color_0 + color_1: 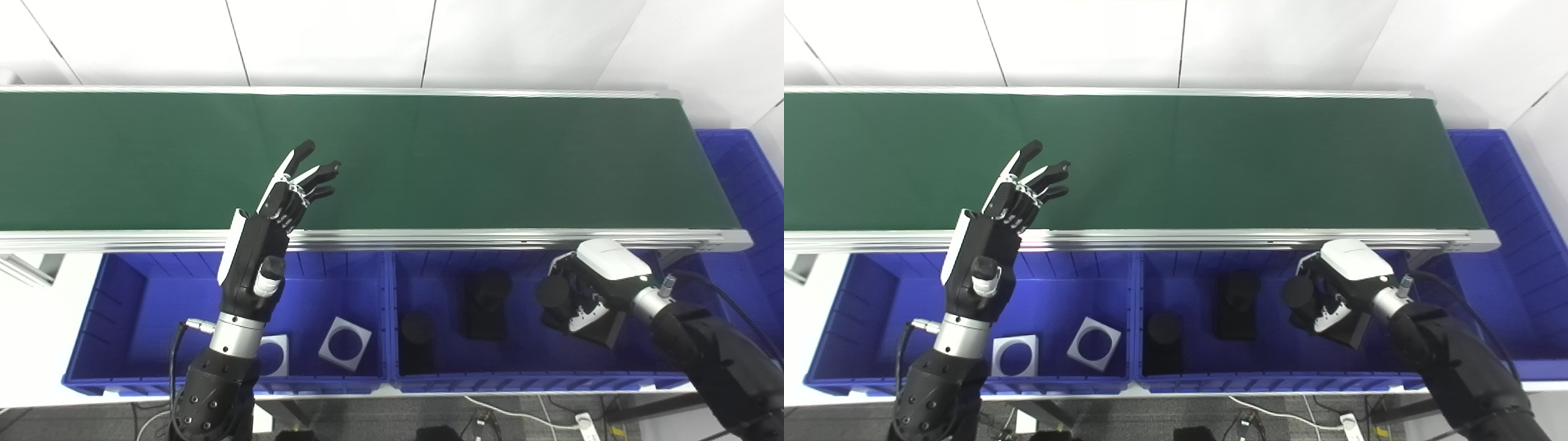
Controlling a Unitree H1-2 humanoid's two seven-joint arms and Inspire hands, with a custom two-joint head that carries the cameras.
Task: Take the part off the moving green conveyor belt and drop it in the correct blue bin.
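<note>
The green conveyor belt (429, 159) runs across the view with no part on it. My left hand (275, 214) is open, its fingers spread and raised over the belt's near edge. My right hand (591, 291) is shut on a black part (554, 294), a block with a round boss, and hangs low over the right end of the right blue bin (527, 376). Two other black parts (487, 303) (416, 343) lie in that bin. The left blue bin (153, 288) holds two white square parts with round holes (345, 343) (274, 355).
An aluminium rail (490, 236) edges the belt's near side, just above both bins. A third blue bin (747, 184) stands past the belt's right end. A white wall closes the far side, and cables lie on the floor below.
</note>
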